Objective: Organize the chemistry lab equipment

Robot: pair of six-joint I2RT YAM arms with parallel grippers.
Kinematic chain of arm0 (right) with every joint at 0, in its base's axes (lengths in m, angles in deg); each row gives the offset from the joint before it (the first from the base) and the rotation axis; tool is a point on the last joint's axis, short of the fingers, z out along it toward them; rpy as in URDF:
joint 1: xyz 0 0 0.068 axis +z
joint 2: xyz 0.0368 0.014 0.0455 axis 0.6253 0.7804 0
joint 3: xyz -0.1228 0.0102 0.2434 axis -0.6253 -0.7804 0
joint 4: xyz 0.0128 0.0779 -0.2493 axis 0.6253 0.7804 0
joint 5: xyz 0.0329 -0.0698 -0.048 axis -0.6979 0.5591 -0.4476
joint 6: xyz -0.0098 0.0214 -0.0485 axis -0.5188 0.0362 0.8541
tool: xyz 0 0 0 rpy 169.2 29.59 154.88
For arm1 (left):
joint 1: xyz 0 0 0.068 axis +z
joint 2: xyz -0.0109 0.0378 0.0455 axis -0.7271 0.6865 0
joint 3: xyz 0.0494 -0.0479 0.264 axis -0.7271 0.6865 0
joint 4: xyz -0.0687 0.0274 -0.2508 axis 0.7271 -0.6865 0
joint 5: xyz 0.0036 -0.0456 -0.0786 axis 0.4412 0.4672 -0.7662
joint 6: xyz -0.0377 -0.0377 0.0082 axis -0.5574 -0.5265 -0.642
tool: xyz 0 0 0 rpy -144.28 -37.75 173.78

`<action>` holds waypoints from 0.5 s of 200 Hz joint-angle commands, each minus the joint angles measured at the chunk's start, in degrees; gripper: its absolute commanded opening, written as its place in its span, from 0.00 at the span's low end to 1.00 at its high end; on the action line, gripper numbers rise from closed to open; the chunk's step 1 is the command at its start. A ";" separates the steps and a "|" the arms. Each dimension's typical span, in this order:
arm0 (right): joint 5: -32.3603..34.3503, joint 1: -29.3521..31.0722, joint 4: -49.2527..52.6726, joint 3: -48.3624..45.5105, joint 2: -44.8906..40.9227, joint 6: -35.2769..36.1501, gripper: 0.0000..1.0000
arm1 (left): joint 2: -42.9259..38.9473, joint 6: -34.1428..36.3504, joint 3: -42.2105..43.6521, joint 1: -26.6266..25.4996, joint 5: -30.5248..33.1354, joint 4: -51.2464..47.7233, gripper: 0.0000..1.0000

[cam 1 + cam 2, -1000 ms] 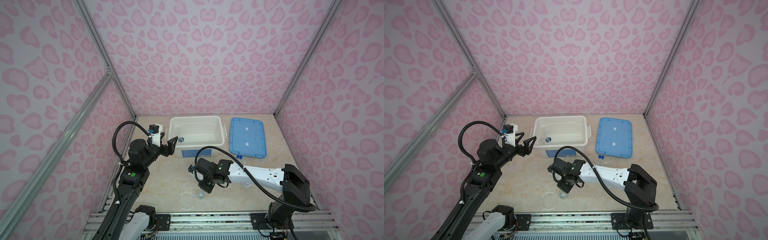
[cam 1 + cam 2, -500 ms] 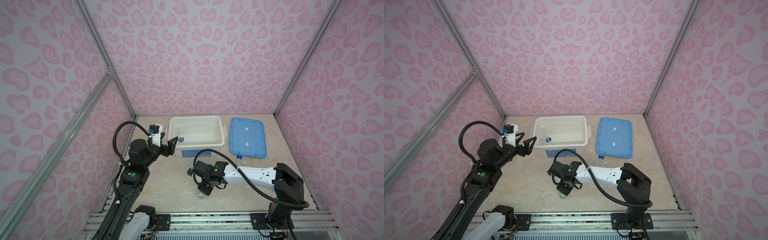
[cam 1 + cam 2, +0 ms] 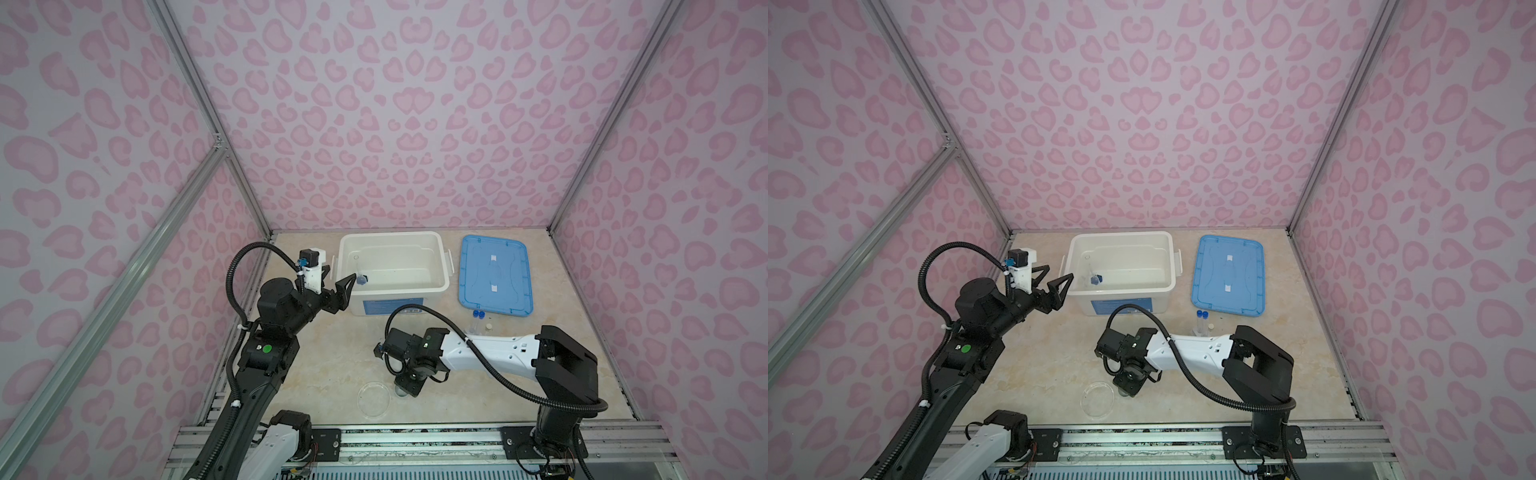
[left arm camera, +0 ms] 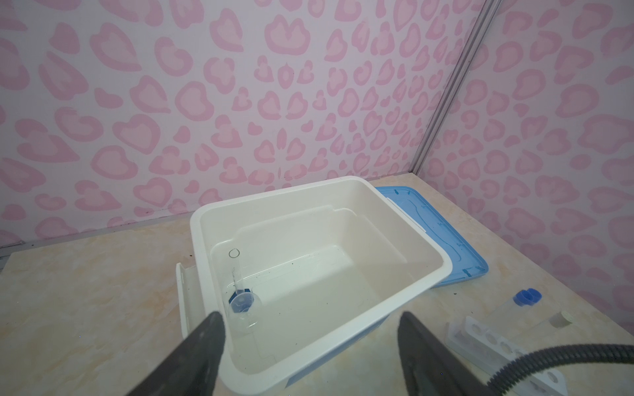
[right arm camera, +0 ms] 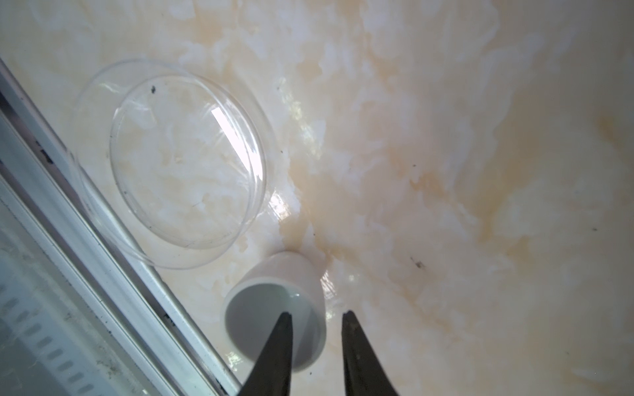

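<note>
Now the right gripper, jaws narrow, straddles the small pale cup's rim beside the clear round dish, not yet pinching. The left gripper gapes empty. Only the blue-based clear cylinder sits in the white plastic bin; the blue-capped clear tubes wait outside.

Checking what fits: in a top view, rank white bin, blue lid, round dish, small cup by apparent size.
1. white bin
2. blue lid, nearly as large
3. round dish
4. small cup, partly hidden
</note>
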 commanded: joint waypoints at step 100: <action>0.57 0.15 -0.80 0.00 2.00 -0.22 0.14 | 0.08 0.10 0.08 0.04 -1.02 1.78 0.81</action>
